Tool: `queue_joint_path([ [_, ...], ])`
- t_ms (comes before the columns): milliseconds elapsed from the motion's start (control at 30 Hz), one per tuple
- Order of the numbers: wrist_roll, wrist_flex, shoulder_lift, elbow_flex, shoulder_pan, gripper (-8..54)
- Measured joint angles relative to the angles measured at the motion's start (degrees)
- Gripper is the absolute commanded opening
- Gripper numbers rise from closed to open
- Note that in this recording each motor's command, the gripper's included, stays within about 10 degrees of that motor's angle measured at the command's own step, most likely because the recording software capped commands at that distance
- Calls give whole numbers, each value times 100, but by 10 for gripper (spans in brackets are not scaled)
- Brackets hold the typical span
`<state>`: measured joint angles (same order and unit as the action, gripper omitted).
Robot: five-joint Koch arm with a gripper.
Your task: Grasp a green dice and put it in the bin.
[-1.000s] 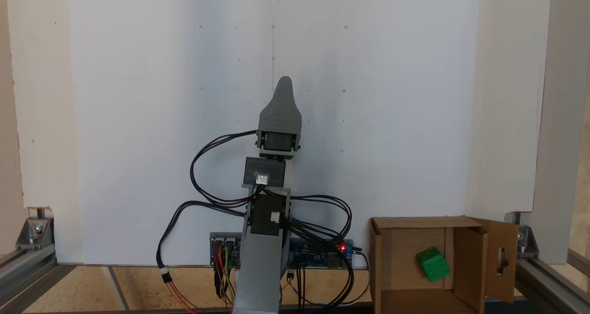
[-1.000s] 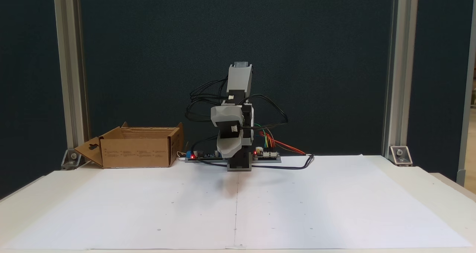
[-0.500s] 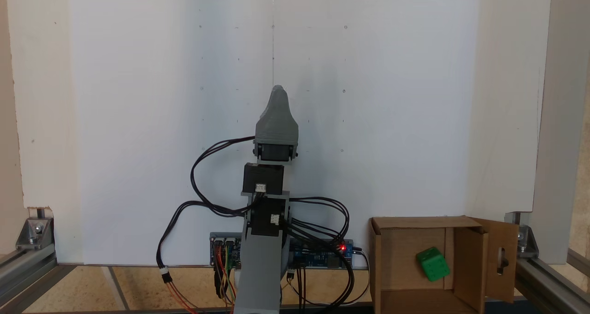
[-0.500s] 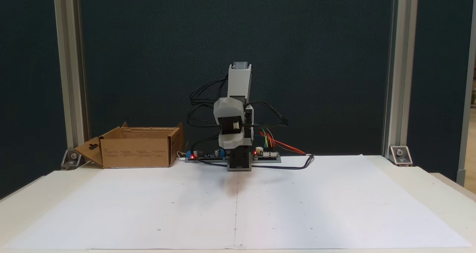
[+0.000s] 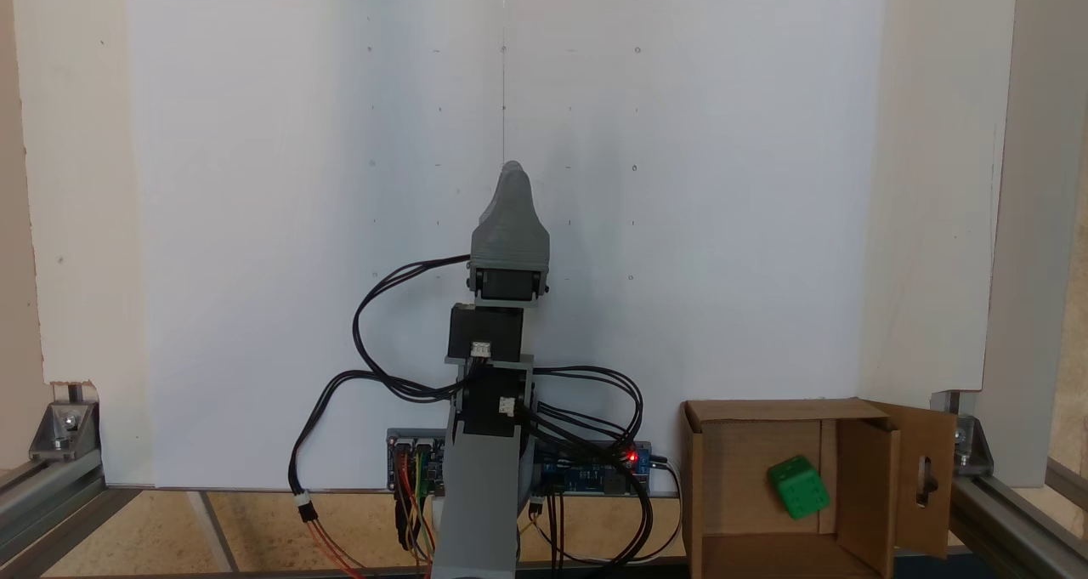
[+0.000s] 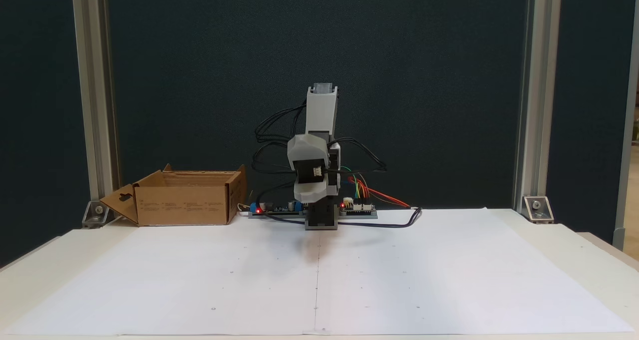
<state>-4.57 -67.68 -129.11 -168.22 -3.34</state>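
Green dice [image 5: 797,487] is sitting inside the bin [image 5: 748,443], at 5 o'clock from the arm. Bin's front print [image 6: 184,207] is too tiny to read. The jaws are partly open.

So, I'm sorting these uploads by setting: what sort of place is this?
Most likely a lab or workshop test rig, not a home: aluminium frame posts around the table, a dot-marked white paper sheet, bare circuit boards with loose wiring at the arm's base, and a dark backdrop panel.
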Motion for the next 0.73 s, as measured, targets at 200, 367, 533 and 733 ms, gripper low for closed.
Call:
queue_joint_path([
  [200,0,0,0,-167,18,445],
  [367,0,9,0,-202,18,445],
  [533,0,9,0,-202,79,445],
  [733,0,0,0,-202,123,445],
])
